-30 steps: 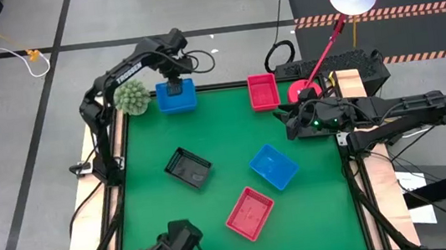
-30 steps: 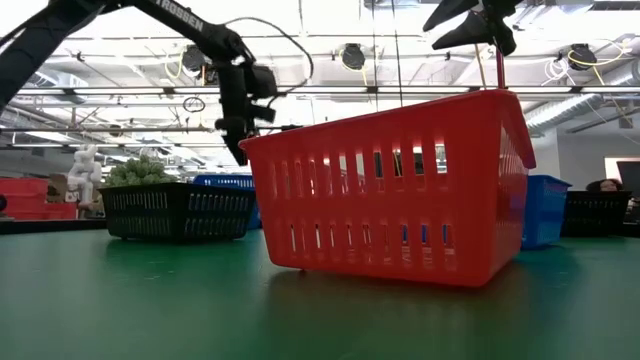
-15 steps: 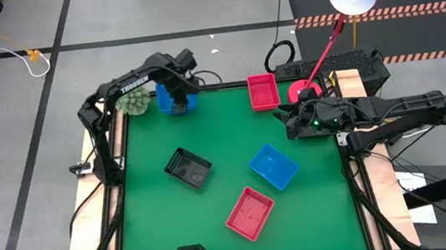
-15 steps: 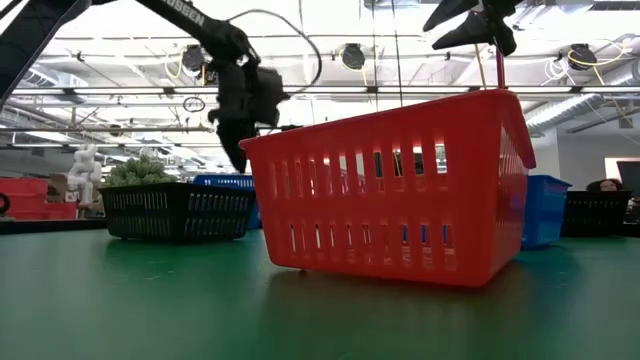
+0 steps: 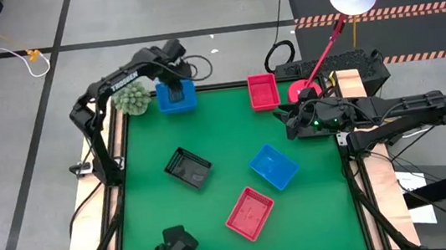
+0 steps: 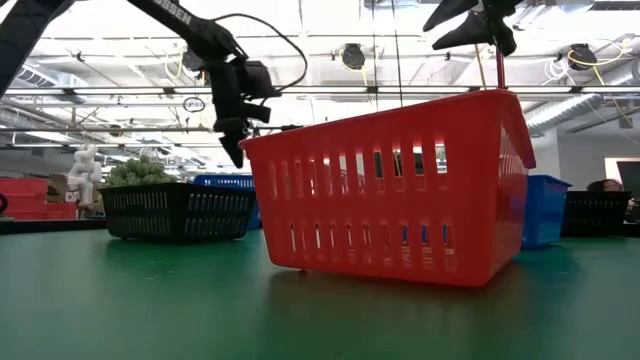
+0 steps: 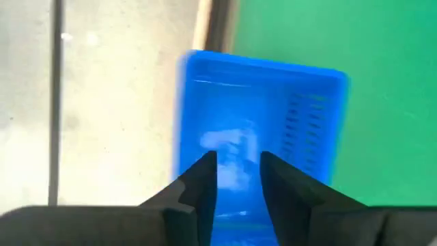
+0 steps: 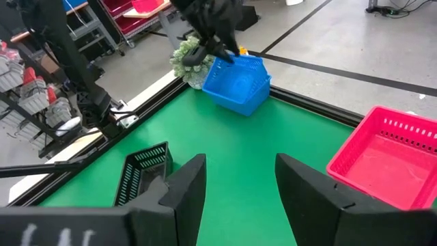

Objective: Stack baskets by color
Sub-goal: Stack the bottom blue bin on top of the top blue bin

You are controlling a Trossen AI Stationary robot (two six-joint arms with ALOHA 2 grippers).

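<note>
1. Fingers of the left gripper (image 5: 175, 86) stand narrowly apart over the inside of a blue basket (image 5: 176, 97) at the far left corner of the green counter (image 5: 235, 153).
2. Right gripper (image 5: 287, 122) waits at the counter's right side, its fingers (image 8: 183, 188) a little under half open with nothing between them.
3. Just beside the left fingers, on the side away from the right arm, sits a green plant ball (image 5: 132, 99).
4. A pink basket (image 5: 263, 91) lies at the far edge, near the right fingers.
5. A black basket (image 5: 188, 168), a second blue basket (image 5: 274, 166) and a second pink basket (image 5: 250, 213) lie apart mid-counter, between the two grippers and nearer the front.
</note>
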